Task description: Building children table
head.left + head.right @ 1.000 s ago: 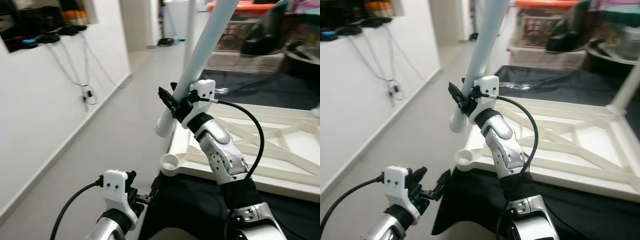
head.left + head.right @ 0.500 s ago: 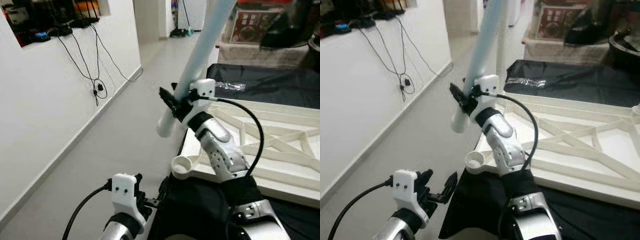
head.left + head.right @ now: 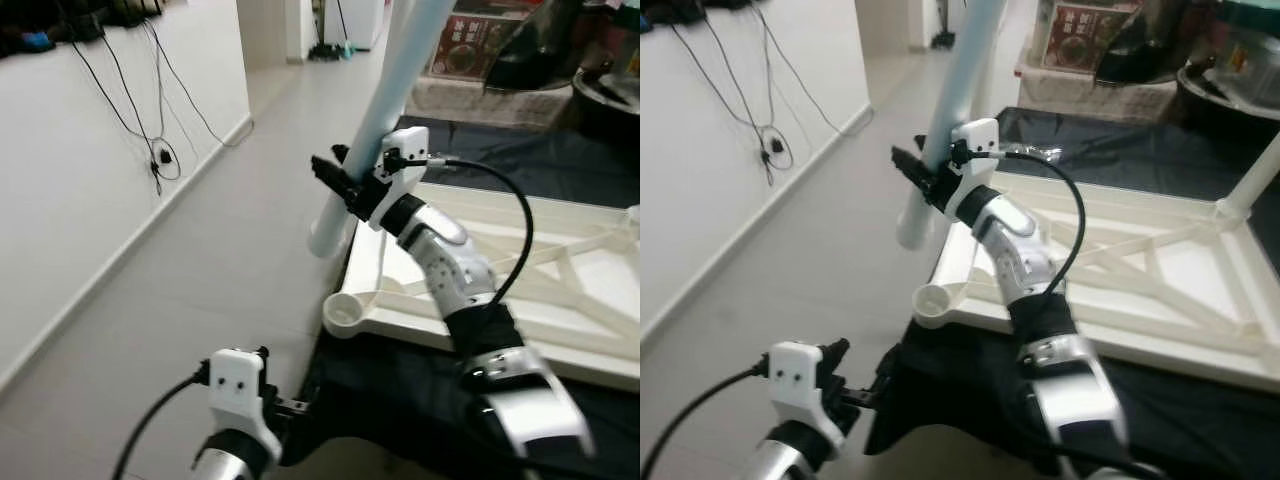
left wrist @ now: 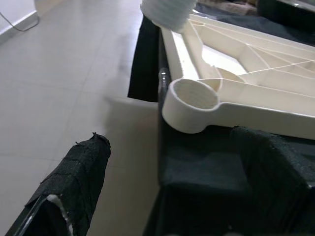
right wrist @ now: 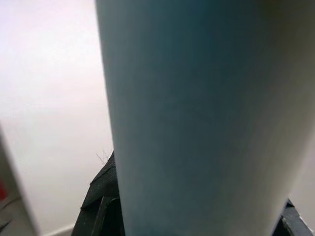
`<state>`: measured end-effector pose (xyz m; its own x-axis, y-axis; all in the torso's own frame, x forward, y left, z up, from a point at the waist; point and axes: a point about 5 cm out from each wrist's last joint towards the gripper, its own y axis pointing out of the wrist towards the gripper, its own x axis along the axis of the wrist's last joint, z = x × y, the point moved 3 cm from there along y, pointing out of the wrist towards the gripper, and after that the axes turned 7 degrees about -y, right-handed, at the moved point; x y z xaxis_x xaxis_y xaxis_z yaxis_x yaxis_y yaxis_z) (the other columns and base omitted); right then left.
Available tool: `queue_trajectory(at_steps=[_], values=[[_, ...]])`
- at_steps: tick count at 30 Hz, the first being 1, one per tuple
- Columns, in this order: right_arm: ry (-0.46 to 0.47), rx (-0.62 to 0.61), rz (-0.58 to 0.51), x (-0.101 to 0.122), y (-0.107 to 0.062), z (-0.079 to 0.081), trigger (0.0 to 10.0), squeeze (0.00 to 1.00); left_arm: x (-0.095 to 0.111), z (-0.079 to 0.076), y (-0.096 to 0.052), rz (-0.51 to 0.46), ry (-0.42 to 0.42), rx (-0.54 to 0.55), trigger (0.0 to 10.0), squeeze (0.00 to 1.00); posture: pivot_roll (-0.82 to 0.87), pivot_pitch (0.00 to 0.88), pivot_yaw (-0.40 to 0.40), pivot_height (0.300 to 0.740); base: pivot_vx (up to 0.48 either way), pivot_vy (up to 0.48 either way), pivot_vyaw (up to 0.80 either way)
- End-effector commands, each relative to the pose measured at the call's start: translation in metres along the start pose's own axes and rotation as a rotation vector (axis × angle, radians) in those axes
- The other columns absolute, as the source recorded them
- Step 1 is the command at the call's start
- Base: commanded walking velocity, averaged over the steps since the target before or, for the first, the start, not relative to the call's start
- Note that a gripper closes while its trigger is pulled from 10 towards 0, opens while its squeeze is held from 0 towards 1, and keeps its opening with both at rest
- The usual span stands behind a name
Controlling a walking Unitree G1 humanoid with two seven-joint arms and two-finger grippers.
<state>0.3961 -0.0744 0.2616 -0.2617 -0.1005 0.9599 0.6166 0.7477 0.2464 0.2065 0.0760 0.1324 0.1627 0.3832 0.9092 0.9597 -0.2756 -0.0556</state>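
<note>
The right hand point(image 3: 345, 190) was clamped around a long pale-blue plastic table leg point(image 3: 375, 120), holding it tilted with its threaded lower end in the air just above and beyond the round corner socket point(image 3: 346, 313) of the upturned cream plastic tabletop frame point(image 3: 560, 290). This looked like the leg-fitting step; next the leg's end would need bringing down, upright, into that socket and screwing home. The left hand point(image 3: 865, 385) hung low with fingers apart, gripping nothing; I could read no writing.
</note>
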Motion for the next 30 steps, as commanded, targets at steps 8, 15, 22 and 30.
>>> queue_trajectory(at_steps=[8,15,22,30], values=[[0.045,0.242,-0.007,0.020,-0.006,-0.013,10.0,0.00,0.000,-0.007,-0.018,0.014,-0.011,0.024,10.0,0.00,-0.02,0.193,-0.020,0.740,0.000,0.000,0.00],[0.072,0.380,0.030,0.022,-0.023,-0.020,10.0,0.00,-0.002,-0.015,-0.025,0.041,-0.011,0.002,10.0,0.00,-0.01,0.211,-0.012,0.740,0.000,0.000,0.00],[0.072,0.546,0.056,0.016,-0.044,-0.017,10.0,0.00,-0.003,-0.016,-0.029,0.052,-0.016,0.002,10.0,0.00,0.00,0.217,-0.012,0.740,0.000,0.000,0.00],[0.095,0.597,0.027,0.015,-0.048,-0.015,10.0,0.00,-0.003,-0.017,-0.032,0.063,-0.014,0.003,10.0,0.00,0.00,0.224,-0.007,0.740,0.000,0.000,0.00]])
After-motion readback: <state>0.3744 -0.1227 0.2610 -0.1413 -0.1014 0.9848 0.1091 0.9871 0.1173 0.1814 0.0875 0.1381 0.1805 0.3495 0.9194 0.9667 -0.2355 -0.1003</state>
